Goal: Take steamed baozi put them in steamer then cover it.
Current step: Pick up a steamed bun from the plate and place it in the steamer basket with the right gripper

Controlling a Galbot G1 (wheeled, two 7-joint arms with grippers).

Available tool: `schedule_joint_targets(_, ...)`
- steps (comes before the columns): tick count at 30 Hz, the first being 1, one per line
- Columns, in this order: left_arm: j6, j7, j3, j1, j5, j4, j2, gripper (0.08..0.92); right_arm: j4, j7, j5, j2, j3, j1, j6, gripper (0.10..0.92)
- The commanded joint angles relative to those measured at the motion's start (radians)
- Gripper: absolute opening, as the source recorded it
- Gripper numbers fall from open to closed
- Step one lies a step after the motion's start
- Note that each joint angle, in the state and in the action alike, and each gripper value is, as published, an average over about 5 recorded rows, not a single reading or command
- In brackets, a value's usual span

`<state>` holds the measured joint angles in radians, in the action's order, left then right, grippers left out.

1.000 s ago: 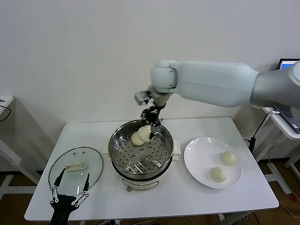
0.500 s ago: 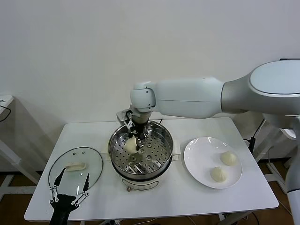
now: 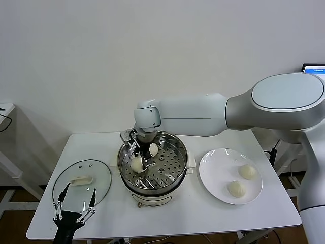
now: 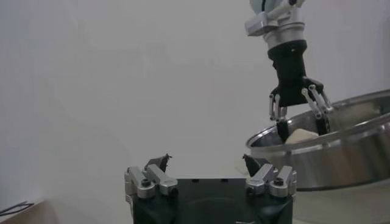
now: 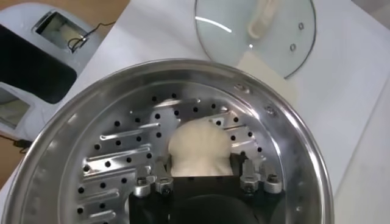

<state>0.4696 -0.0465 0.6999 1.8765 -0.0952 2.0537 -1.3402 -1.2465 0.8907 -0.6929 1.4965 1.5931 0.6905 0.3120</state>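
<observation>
The steamer [image 3: 180,152] stands mid-table. My right gripper [image 3: 139,156] reaches down into its left part, shut on a baozi [image 3: 135,163] that is low over the perforated tray. In the right wrist view that baozi [image 5: 198,148] sits between the gripper's [image 5: 201,163] fingers, above the tray [image 5: 116,152]. A second baozi [image 3: 153,149] lies at the back of the tray. Two more baozi [image 3: 248,171] [image 3: 236,189] lie on the white plate [image 3: 216,170]. The glass cover [image 3: 99,175] lies flat at the table's left. My left gripper [image 3: 76,207] hangs open and empty at the cover's near edge.
The plate is to the right of the steamer. The left wrist view shows the open left gripper [image 4: 206,161], the steamer wall [image 4: 341,155] and the right gripper [image 4: 300,122] beyond it. The right wrist view shows the cover [image 5: 256,27] past the steamer rim.
My right gripper has carried the baozi from above the steamer's back rim leftwards and down into the left part of the tray. The left arm has not moved.
</observation>
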Motion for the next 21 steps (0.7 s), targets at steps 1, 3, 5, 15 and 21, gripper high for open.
schedule_joint_targets(1,0.001,-0.001,0.001,-0.001,0.000,-0.004,-0.001,0.823,0.006,-0.015,-0.002,0.013,0.001,-0.019,0.003,0.645)
schedule_joint_targets(3,0.002,-0.001,0.001,-0.001,0.000,-0.005,-0.001,0.823,0.008,-0.016,-0.002,0.014,-0.001,-0.023,0.003,0.646)
schedule_joint_targets(5,0.003,-0.001,0.004,-0.001,0.000,-0.006,-0.002,0.823,0.009,-0.018,-0.002,0.014,-0.002,-0.029,0.002,0.652)
schedule_joint_targets(15,0.008,-0.002,0.013,0.001,0.000,-0.009,-0.003,0.823,-0.030,-0.012,0.007,-0.039,-0.023,-0.015,0.003,0.803)
schedule_joint_targets(21,0.006,-0.004,0.008,0.002,-0.001,-0.006,-0.001,0.823,-0.150,0.047,0.092,-0.204,-0.117,0.029,-0.033,0.822)
